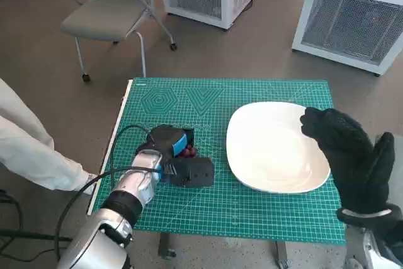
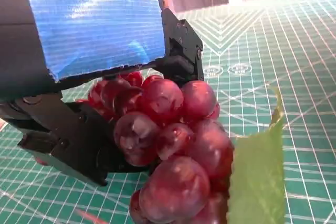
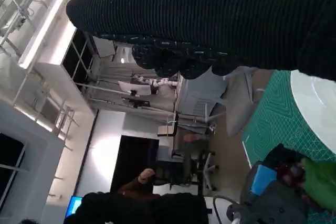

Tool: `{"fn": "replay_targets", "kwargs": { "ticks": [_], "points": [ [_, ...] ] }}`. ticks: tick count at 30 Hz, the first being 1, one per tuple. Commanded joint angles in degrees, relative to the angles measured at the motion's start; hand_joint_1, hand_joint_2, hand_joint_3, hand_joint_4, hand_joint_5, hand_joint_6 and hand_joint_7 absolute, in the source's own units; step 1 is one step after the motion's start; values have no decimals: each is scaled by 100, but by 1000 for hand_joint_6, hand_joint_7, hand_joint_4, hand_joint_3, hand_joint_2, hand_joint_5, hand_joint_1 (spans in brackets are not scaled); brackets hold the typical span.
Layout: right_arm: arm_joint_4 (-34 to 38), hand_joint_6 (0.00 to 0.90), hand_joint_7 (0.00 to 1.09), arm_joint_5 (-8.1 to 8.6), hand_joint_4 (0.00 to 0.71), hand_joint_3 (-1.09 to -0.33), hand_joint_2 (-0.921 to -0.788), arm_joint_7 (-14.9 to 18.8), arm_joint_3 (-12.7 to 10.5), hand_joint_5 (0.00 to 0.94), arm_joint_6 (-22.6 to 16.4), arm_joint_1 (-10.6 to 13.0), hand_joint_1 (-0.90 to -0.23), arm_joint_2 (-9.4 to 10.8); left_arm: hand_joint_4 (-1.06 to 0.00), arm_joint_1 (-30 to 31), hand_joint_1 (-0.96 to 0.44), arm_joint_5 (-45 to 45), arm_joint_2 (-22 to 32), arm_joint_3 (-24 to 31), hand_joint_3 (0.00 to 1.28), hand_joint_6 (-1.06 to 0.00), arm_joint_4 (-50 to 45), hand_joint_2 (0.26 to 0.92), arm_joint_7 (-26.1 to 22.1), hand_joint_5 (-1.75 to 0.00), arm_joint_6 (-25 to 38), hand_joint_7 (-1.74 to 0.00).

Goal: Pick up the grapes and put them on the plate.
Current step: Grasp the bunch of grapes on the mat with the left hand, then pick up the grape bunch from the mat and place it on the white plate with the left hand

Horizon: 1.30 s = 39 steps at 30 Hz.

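Head view — left hand grips grapes; right hand empty, fingers apart.

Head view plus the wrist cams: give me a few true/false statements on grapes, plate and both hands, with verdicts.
1. The grapes are already on the plate. False: they are at the left hand, to the plate's left, over the green mat.
2. The left hand's black fingers are closed around the grape bunch. True.
3. The right hand holds the grapes. False: it holds nothing and is at the plate's right edge.
4. A green leaf hangs on the bunch. True.
5. The plate has food on it. False: the white plate shows nothing on it.
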Motion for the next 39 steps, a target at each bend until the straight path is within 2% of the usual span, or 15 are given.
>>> {"fn": "replay_targets", "kwargs": {
  "ticks": [1,8,15,23,26,31,38,39],
  "points": [
    [65,172,1060,-37,364,-624,-921,-47,0,911,70,101,-356,3,-376,289,3,-102,-118,20,903,-513,136,564,-135,-1649,-53,-1517],
    [63,172,1059,-51,365,-624,-921,-60,13,910,76,91,-357,12,-350,308,3,-181,-85,46,1043,-468,107,508,-171,-1711,-129,-1645],
    [126,172,1059,-37,365,-624,-921,-35,3,909,63,58,-357,5,-368,313,3,-212,-59,64,949,-528,109,537,-164,-1684,-184,-1509],
    [156,173,1059,-38,366,-625,-921,-27,12,908,52,35,-353,8,-396,312,3,-207,-20,95,768,-580,118,617,-130,-1633,-216,-1337],
    [163,173,1058,-34,366,-626,-921,-24,15,907,51,28,-352,10,-372,312,3,-210,-13,110,775,-595,118,616,-121,-1683,-211,-1295],
    [174,173,1058,-32,366,-627,-921,-20,21,907,48,16,-350,14,-336,318,3,-202,1,117,928,-545,99,554,-88,-1732,-184,-1457],
    [190,177,1059,-24,367,-627,-921,-19,26,906,50,-1,-348,22,-392,316,3,-203,43,127,845,-578,81,577,-47,-1677,-188,-1357],
    [187,178,1059,-20,367,-627,-921,-18,26,905,53,-2,-348,21,-402,310,3,-203,52,128,802,-588,70,597,-55,-1672,-184,-1313]
  ]
}}
